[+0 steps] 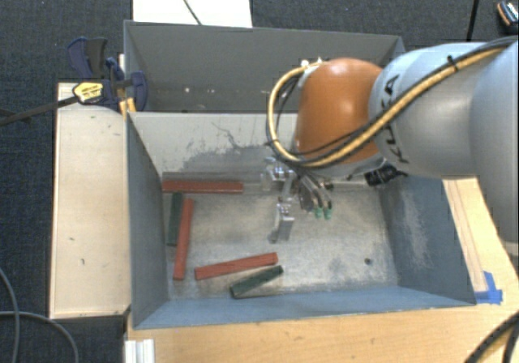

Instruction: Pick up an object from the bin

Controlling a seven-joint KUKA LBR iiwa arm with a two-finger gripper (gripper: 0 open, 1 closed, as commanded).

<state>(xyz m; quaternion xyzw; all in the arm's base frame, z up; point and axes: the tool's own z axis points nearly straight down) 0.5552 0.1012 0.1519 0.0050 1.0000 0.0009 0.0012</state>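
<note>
My gripper (283,224) hangs over the bare middle of the bin floor, under the orange wrist cover. Nearest to it, toward the front, a red stick (235,266) lies almost level, and a dark green stick (256,281) lies just in front of that one, close to the front wall. Another red stick (203,185) lies level to the gripper's left, near the back of the floor. None of these sticks touches the gripper.
Along the left wall a green stick (173,219) and a red stick (182,240) lie side by side, pointing front to back. The arm and its orange cover hide the back right of the bin floor.
</note>
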